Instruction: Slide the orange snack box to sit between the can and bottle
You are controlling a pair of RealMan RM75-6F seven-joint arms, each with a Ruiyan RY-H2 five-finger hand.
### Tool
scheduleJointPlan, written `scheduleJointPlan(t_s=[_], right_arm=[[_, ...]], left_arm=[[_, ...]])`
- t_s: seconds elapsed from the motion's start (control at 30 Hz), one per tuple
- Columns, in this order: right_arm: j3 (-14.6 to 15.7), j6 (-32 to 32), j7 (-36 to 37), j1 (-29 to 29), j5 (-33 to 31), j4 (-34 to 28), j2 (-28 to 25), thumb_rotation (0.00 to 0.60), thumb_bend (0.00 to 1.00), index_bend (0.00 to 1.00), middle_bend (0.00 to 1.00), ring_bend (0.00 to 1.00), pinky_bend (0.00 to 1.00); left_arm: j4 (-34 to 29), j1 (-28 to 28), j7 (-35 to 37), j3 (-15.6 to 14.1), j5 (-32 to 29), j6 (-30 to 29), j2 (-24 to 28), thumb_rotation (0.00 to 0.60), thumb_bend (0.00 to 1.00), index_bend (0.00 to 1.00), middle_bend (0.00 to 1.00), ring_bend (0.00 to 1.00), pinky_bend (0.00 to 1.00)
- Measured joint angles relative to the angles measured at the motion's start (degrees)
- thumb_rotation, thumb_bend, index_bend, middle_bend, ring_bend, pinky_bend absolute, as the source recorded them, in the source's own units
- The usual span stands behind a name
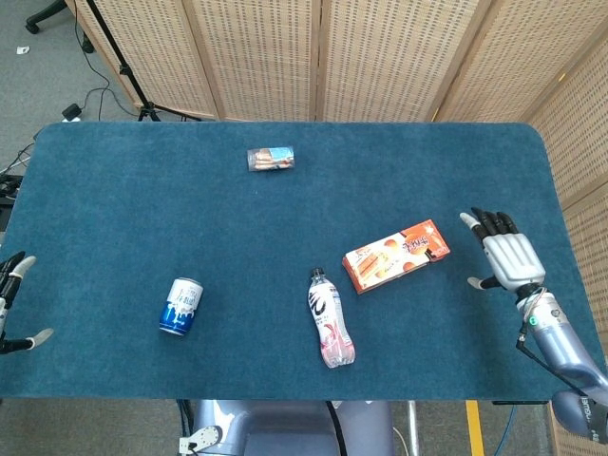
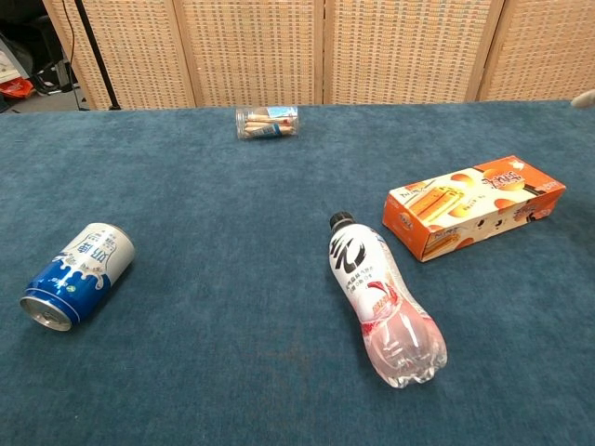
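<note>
The orange snack box [image 1: 396, 255] [image 2: 473, 205] lies flat on the blue table, right of the bottle. The clear bottle [image 1: 329, 316] [image 2: 381, 298] lies on its side near the front middle, cap pointing away. A blue and white can [image 1: 180, 306] [image 2: 76, 275] lies on its side at the front left. My right hand [image 1: 505, 256] is open, fingers spread, held apart from the box to its right. Only a fingertip of it shows at the chest view's right edge. My left hand [image 1: 11, 302] shows at the left edge of the head view, fingers apart, holding nothing.
A small clear tube of snacks [image 1: 271, 159] [image 2: 268, 121] lies at the back middle of the table [image 1: 114, 209]. Wicker screens stand behind the table. The table's right edge runs just beyond my right hand.
</note>
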State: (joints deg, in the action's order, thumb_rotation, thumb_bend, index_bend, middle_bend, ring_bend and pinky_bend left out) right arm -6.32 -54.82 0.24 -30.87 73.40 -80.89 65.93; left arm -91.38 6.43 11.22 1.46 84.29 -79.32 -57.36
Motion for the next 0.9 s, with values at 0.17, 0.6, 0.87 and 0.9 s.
scheduleJointPlan(t_s=[0.17,0.6,0.87,0.9], right_arm=[[0.7,0.7,-4.2,-0.5,0.1,0.9,3.6,0.600,0.00,0.00,0.00,0.00,0.00],[-2.9,1.6,-9.1,-4.0,-4.9,6.0,12.8,0.600,0.00,0.00,0.00,0.00,0.00],[-6.2,4.8,-15.3,-8.0,-13.2,10.8,18.2,0.600,0.00,0.00,0.00,0.00,0.00],[-7.1,5.2,-15.7,-8.7,-14.8,11.3,19.1,0.600,0.00,0.00,0.00,0.00,0.00]], left_arm=[[0.4,0.0,0.7,0.2,-0.8,0.4,0.1,0.600,0.00,0.00,0.00,0.00,0.00],[1.1,0.1,2.0,0.1,-0.8,0.8,0.2,0.600,0.00,0.00,0.00,0.00,0.00],[1.3,0.8,2.4,0.5,-2.0,2.4,0.3,0.600,0.00,0.00,0.00,0.00,0.00],[1.3,0.9,2.4,0.6,-2.2,2.7,0.3,0.600,0.00,0.00,0.00,0.00,0.00]])
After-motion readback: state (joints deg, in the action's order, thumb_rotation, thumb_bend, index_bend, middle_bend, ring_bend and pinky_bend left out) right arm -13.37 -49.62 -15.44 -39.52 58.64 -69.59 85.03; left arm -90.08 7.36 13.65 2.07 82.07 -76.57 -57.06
